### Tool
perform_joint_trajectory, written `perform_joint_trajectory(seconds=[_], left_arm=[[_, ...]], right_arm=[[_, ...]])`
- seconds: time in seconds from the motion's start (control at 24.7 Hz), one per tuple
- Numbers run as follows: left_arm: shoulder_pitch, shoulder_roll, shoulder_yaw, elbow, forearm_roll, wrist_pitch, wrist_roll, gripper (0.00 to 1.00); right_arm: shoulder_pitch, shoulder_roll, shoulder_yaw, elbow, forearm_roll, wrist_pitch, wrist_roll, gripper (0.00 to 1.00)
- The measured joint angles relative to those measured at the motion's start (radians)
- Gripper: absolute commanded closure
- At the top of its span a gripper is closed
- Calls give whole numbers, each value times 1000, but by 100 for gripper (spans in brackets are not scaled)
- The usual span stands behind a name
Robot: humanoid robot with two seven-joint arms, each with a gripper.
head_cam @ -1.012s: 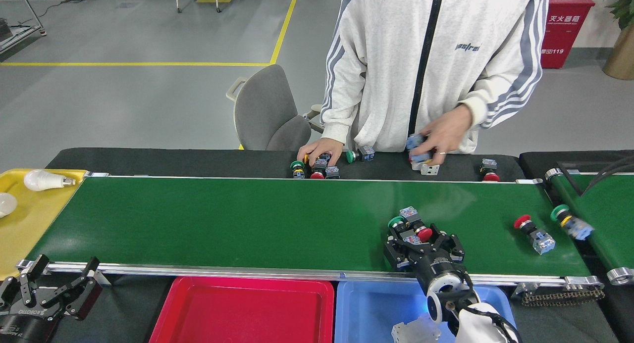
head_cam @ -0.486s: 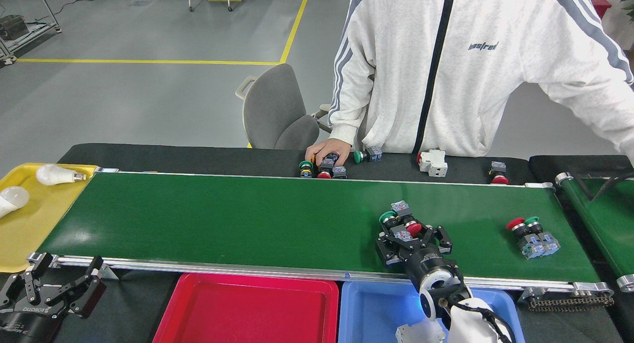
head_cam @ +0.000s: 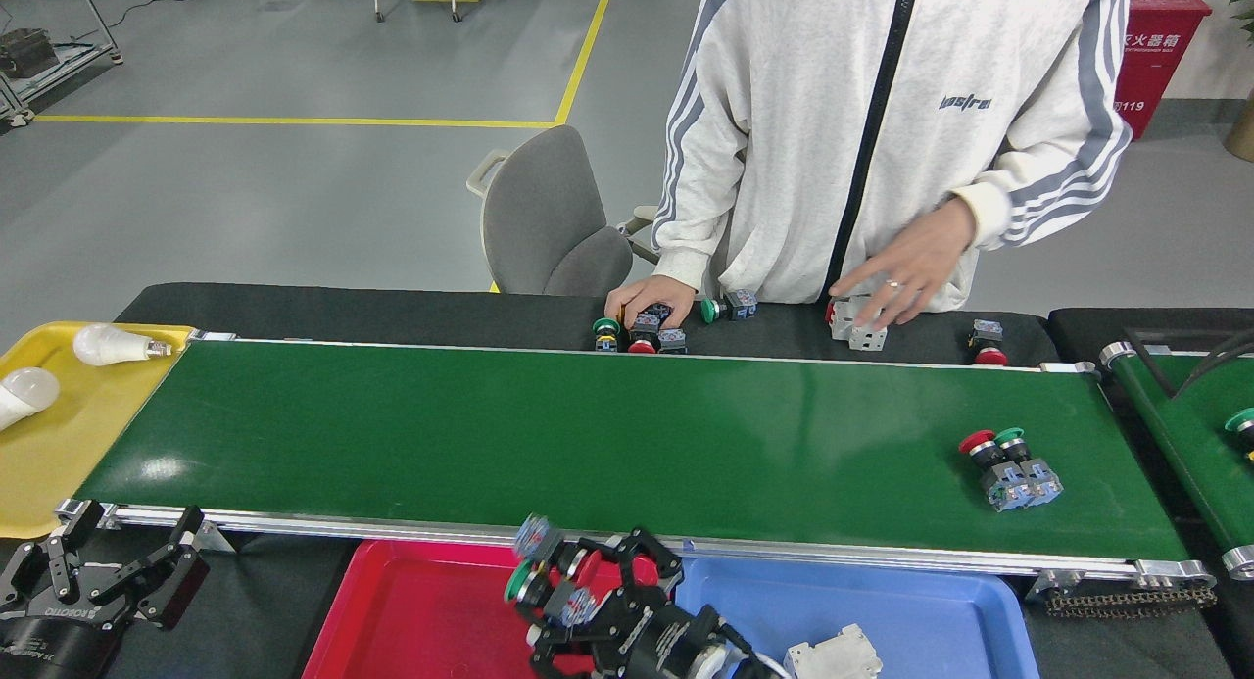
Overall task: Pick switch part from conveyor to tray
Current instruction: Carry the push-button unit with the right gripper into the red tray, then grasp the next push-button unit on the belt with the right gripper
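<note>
My right gripper (head_cam: 573, 583) hangs over the right end of the red tray (head_cam: 411, 610), shut on a switch part (head_cam: 524, 581) with a green cap and a grey-blue block; a red-capped one sits pressed beside it between the fingers. On the conveyor (head_cam: 588, 434), a red-capped and a green-capped switch part (head_cam: 1009, 463) lie side by side near the right end. My left gripper (head_cam: 127, 547) rests open at the bottom left, below the belt's near rail, with nothing in it.
A blue tray (head_cam: 911, 610) holding a white part (head_cam: 833, 654) sits right of the red one. A yellow tray (head_cam: 59, 454) with two bulbs is at the left. A person's hands (head_cam: 901, 272) touch switches on the black ledge behind the belt. A smaller belt (head_cam: 1185, 414) lies at right.
My right gripper has lifted the green and red switch parts off the belt and swung left and back to the red tray. The pair on the belt drifted left. The person's hand returned to the ledge.
</note>
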Motion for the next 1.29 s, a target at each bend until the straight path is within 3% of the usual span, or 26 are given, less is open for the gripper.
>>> perform_joint_trajectory(seconds=[0.12,0.28,0.4,0.53,0.69,1.01,1.29], left_arm=[[2,0,3,0,0,1,0,0],[4,0,9,0,0,2,0,0],[7,0,28,0,0,2,0,0],[8,0,37,0,0,3,0,0],[7,0,38,0,0,7,0,0],[5,0,32,-3,0,4,0,0],[4,0,32,-3,0,3,0,0]], right_arm=[[63,0,-123,-81,-5,19,-4,1],[278,0,-400,-222,-5,141,-18,1],[416,0,-582,-242,-5,198,-108,1],[490,2,-691,-243,-5,218,-169,1],[465,7,-713,-224,2,247,-175,1],[182,6,-655,-31,59,281,-24,1],[131,0,-584,34,59,285,26,1]])
